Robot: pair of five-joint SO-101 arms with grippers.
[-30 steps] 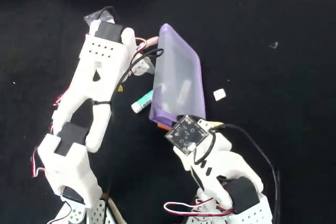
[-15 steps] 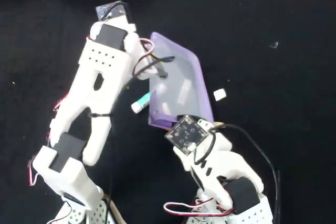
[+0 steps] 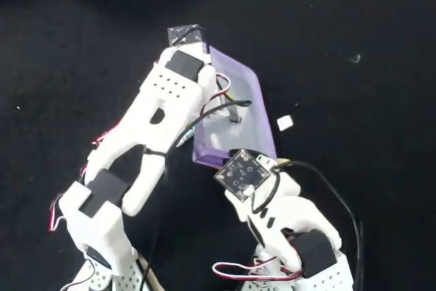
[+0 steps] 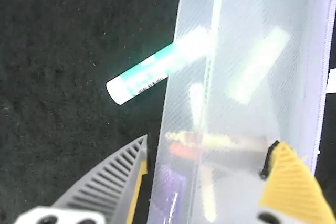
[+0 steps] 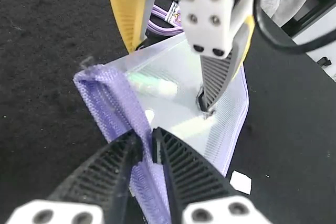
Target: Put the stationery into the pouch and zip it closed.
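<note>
A: Your left arm [image 3: 157, 107] has swung across since a second ago and now lies over the pouch [image 3: 252, 97].

B: You have the left gripper [image 4: 209, 142] spread wide, the pouch's clear wall between its fingers.

A: Your right gripper [image 5: 146, 142] is pinching the pouch's purple zipper edge.

B: You can see the glue stick [image 4: 142, 74] poking out past the pouch onto the table [image 3: 354, 32]. The white eraser [image 3: 285, 123] lies near the pouch's other side.
</note>
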